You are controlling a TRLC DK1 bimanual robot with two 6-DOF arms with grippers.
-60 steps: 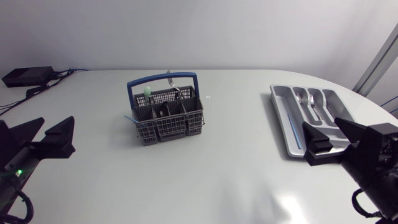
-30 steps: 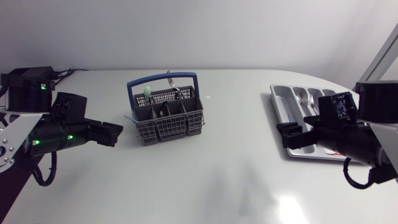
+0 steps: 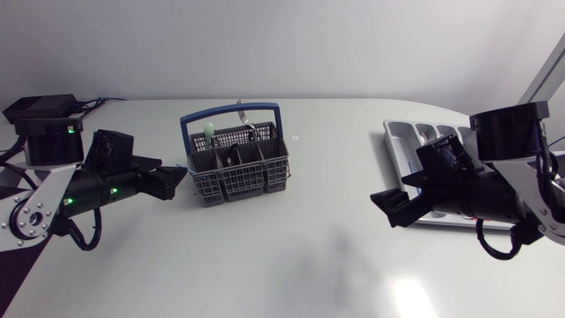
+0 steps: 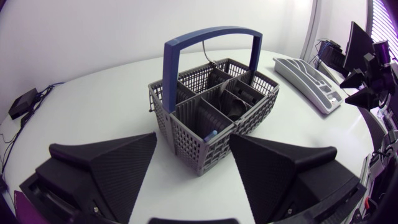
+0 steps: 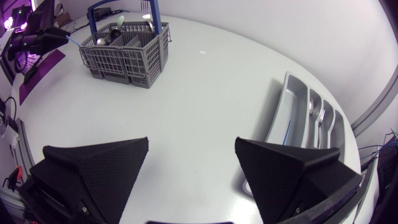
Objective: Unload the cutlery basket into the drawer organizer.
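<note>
Grey mesh plastic cutlery basket with a blue handle sits upper-middle, and the silver drawer organizer tray is on the right. Left gripper is just beside the basket and right gripper is by the tray, both with fingers spread apart.

Cutlery basket left of centre; drawer organizer far right

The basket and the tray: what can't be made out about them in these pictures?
Head view, basket: its mesh walls hide most of the cutlery; the pieces cannot be counted.
Left wrist view, basket: dark shapes in the compartments, too dim to name.
Head view, tray: the right arm covers most of it, so its contents cannot be listed.
</note>
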